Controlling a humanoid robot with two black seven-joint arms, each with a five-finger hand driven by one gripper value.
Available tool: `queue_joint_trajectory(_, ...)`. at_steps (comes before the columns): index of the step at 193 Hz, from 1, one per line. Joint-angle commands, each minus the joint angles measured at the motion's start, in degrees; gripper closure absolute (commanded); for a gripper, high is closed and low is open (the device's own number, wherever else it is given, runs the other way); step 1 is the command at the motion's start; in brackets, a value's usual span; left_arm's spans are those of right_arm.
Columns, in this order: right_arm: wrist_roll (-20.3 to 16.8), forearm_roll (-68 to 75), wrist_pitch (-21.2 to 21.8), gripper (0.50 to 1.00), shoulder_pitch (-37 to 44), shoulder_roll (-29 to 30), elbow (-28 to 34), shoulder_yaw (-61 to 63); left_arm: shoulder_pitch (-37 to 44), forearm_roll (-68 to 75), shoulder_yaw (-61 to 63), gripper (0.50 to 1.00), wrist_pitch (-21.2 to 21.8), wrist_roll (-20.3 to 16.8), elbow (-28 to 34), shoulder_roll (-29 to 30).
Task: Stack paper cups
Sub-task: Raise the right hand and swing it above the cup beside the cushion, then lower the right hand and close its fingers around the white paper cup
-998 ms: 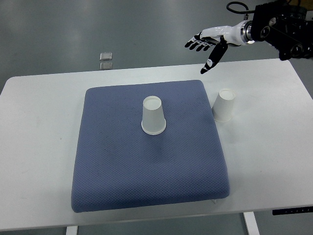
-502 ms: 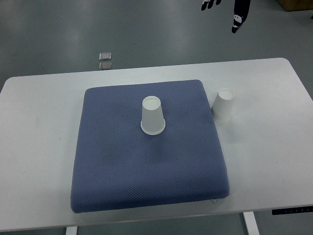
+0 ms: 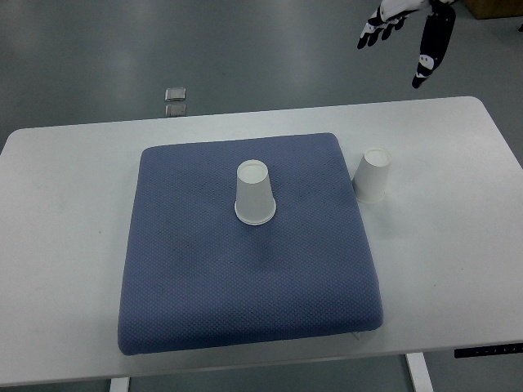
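Observation:
One white paper cup stands upside down near the middle of the blue pad. A second white paper cup, also upside down, stands on the white table just off the pad's right edge. My right hand hovers at the top right of the top view, beyond the table's far edge. Its dark-tipped fingers are spread and hold nothing. It is well above and behind the second cup, touching neither cup. The left arm does not show.
The pad covers most of the table's middle. Bare table lies to the left and right of it. A small metal floor fitting sits beyond the far edge, and a brown box corner shows at the top right.
From above the table's far right edge, the right hand rose almost out of the picture's top. It now shows more fully, slightly lower and further right. Both cups stay put.

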Motion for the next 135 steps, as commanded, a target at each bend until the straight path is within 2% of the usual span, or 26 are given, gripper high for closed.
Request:
queue_joint_trajectory(1, -1.4, -0.1, 0.0, 0.572, -5.5, 2.8, -3.1, 0.0, 0.0, 0.0, 0.0, 0.5, 0.1, 0.0, 0.0, 0.0)
queue_joint_trajectory(32, -2.6, 0.6, 0.0, 0.572, -13.5, 7.7, -11.4, 0.3, 0.0, 0.0, 0.0, 0.5, 0.1, 0.0, 0.1, 0.0)
queue_joint_trajectory(52, -2.7, 1.3, -3.4, 0.572, -18.9, 11.0, -17.0, 0.5, 0.0, 0.0, 0.0, 0.5, 0.1, 0.0, 0.1, 0.0)
queue_joint_trajectory(79, -2.7, 4.4, -4.9, 0.572, -24.2, 15.1, -23.6, 0.5, 0.1, 0.0, 0.0, 0.5, 0.1, 0.0, 0.3, 0.0)
queue_joint_trajectory(135, -2.6, 5.3, -8.6, 0.574, -31.1, 20.7, -31.6, 0.5, 0.1, 0.0, 0.0, 0.5, 0.1, 0.0, 0.2, 0.0)
